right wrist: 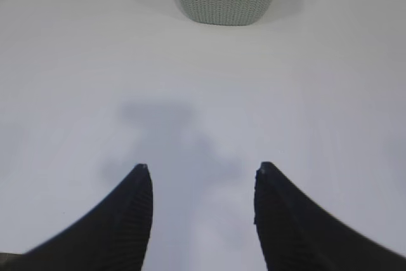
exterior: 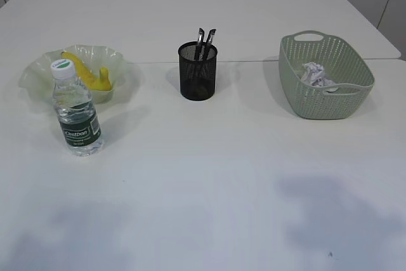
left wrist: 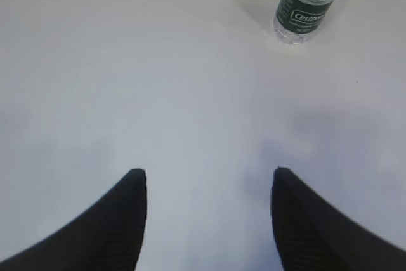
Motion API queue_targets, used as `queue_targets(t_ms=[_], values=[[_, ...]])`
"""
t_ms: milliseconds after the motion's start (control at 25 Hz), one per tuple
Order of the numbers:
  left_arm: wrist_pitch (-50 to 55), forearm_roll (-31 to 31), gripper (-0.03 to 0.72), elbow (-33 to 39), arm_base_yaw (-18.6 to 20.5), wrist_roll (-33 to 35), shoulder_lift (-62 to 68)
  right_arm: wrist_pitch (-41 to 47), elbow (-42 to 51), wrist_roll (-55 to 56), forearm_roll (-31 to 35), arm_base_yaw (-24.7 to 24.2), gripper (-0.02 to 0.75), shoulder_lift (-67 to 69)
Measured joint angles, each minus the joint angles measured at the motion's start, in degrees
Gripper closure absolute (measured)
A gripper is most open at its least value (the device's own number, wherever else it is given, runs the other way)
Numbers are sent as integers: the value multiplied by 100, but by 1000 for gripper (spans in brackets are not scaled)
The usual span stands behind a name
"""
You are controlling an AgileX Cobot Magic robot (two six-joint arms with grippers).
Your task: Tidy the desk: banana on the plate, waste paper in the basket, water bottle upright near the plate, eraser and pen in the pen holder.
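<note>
Both your grippers, left (left wrist: 208, 185) and right (right wrist: 200, 179), hang spread and empty over bare table (exterior: 209, 176); water bottle (exterior: 75, 111) label reads "Cestbon".

Bright, even overhead light; soft shadows.
Faint grey shadow patches on the tabletop (exterior: 209, 176); wrist views soft, tool fingers (left wrist: 120, 220) blurred.
</note>
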Motion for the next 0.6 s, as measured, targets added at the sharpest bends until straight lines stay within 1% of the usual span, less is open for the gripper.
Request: queue_targets(t_ms=[240, 600], values=[[167, 0, 256, 200, 0, -10, -819, 397, 34, 63, -87, 0, 346, -543], [477, -47, 257, 200, 0, 359, -1919, 965, 34, 74, -87, 0, 346, -1338]])
